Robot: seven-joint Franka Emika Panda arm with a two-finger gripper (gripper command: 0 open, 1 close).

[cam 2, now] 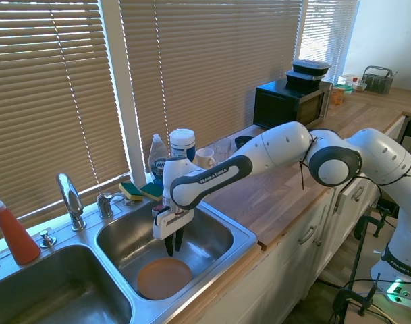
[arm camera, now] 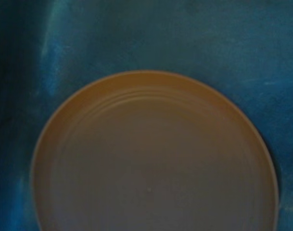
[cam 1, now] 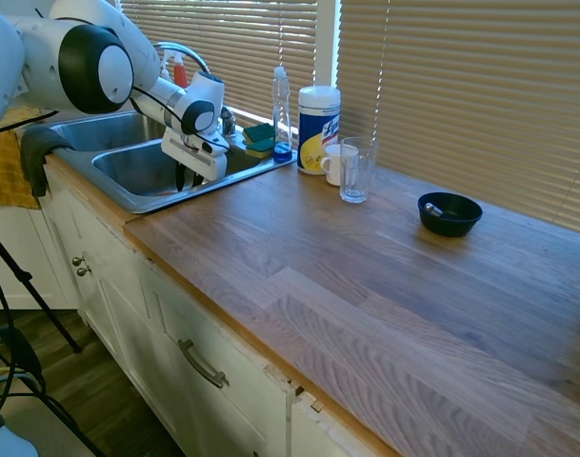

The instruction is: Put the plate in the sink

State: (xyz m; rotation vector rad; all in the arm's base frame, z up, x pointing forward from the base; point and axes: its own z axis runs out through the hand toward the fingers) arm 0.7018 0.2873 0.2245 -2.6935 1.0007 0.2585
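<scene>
Resting flat on the floor of the right-hand basin of the sink [cam 2: 242, 236], near the basin's front edge: the plate [cam 2: 164, 277]. Salmon-orange, round, low raised rim, matte. Wrist view shows it face-up, concentric rings faint, pic soft [arm camera: 153, 159].

Gripper [cam 2: 171, 244] hangs just above the plate's far rim, apart from it, holding nothing. Fingers look parted, narrow-to-moderate gap; first ext. view [cam 1: 182, 177] has them nearly edge-on, so gap width is approx only.

Handling judgement (from looks, not measured):
- stiff, likely plastic or melamine given matte finish; prob. light. Could be ceramic, in which case chips on steel if dropped.
- shallow + flat on metal = no way under it from above. Only hold is the rim, one finger inside, one outside.
- rim low, so thin purchase; plate would hang tilted from an edge pinch and could swing or slip.
- basin floor smooth, plate would skate if nudged sideways.

Task status, judged: plate in sink, placement looks done. Remaining = lift clear w/o clipping basin wall or faucet [cam 2: 70, 196].

Elsewhere on counter: dark bowl [cam 1: 450, 212], glass [cam 1: 355, 169], wipes tub [cam 1: 318, 129], only the bowl well apart from sink.
</scene>
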